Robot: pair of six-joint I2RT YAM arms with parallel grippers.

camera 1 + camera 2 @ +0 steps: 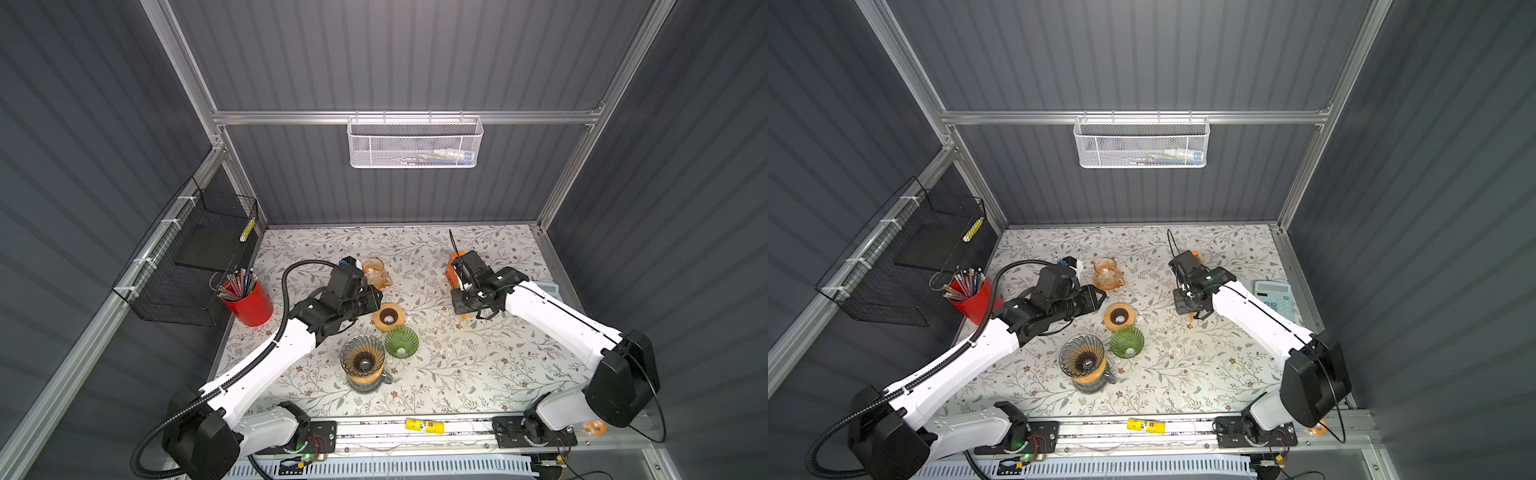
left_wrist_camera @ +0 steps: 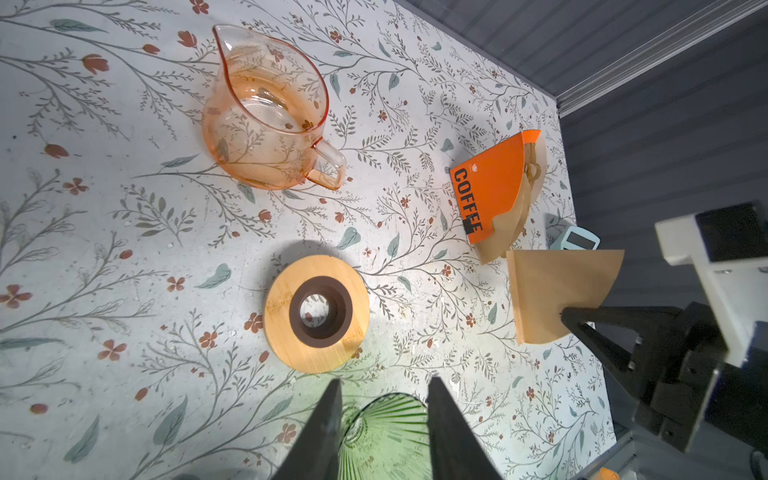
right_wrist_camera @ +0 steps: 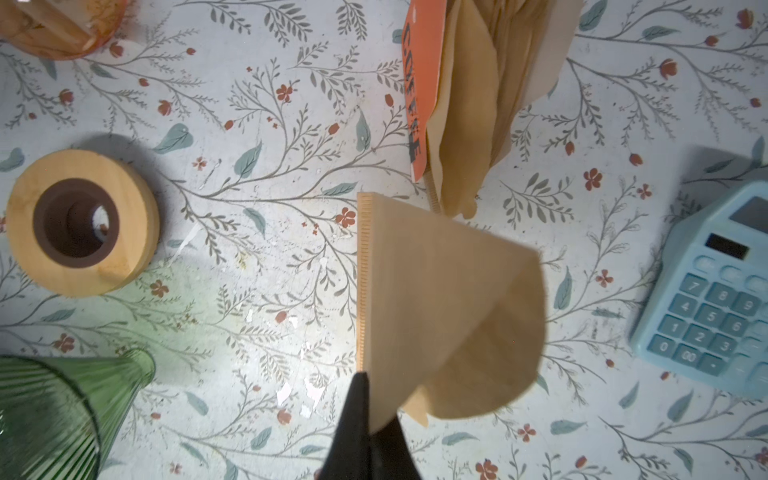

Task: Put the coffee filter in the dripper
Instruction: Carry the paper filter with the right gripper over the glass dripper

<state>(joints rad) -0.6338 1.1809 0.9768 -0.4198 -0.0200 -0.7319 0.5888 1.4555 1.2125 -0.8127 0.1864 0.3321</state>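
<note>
- Left arm (image 1: 266,357): white shells, black joint housings, ribbed black conduit (image 1: 284,295) alongside.
- Right arm (image 1: 557,328): same white and black, thin black cable (image 1: 569,311) along shell.
- Left claw (image 2: 384,382), right claw (image 3: 365,380): matte black tapered fingers.

White floral-print tabletop (image 1: 478,374) carries an orange-tinted glass pitcher (image 1: 376,272) toward the back; round wooden ring with brown core (image 1: 388,317) near centre; green ribbed glass dripper (image 1: 401,341) just beside it; smoky ribbed glass dripper (image 1: 363,359) seated on a glass carafe (image 1: 368,384). Orange holder marked COFFEE (image 2: 490,187) right of centre; pale-blue calculator (image 1: 1275,299) at right edge; red pencil cup (image 1: 249,305) at left edge.
</note>
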